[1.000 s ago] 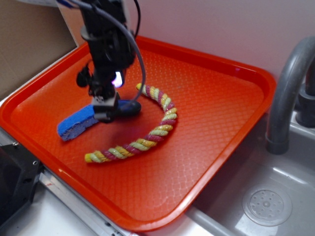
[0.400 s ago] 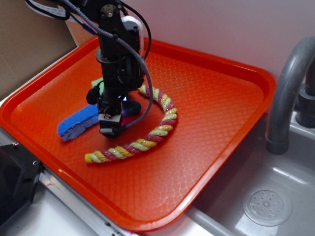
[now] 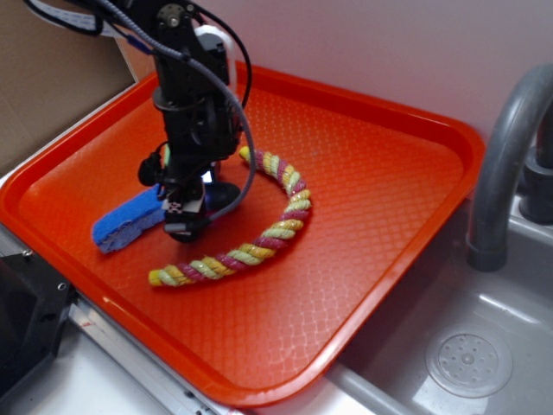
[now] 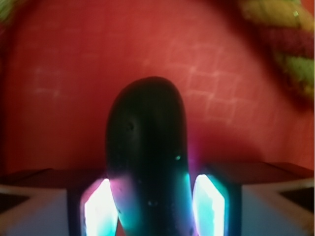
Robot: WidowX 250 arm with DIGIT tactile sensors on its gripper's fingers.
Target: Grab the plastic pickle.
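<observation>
Wrist view is showing the gripper point(image 4: 152, 206) squeezing the pickle point(image 4: 146, 147), it seems. Next it is needing a slow lift off the tray point(image 3: 371, 173).

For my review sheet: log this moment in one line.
gripper: shut on plastic pickle | tray: rope untouched, sponge nudged

Exterior view is evenly bright, with soft glare on the orange tray point(image 3: 380, 259). The wrist view is dim and blurry; pink and cyan lights glow on the plastic pickle point(image 4: 146, 162).
</observation>
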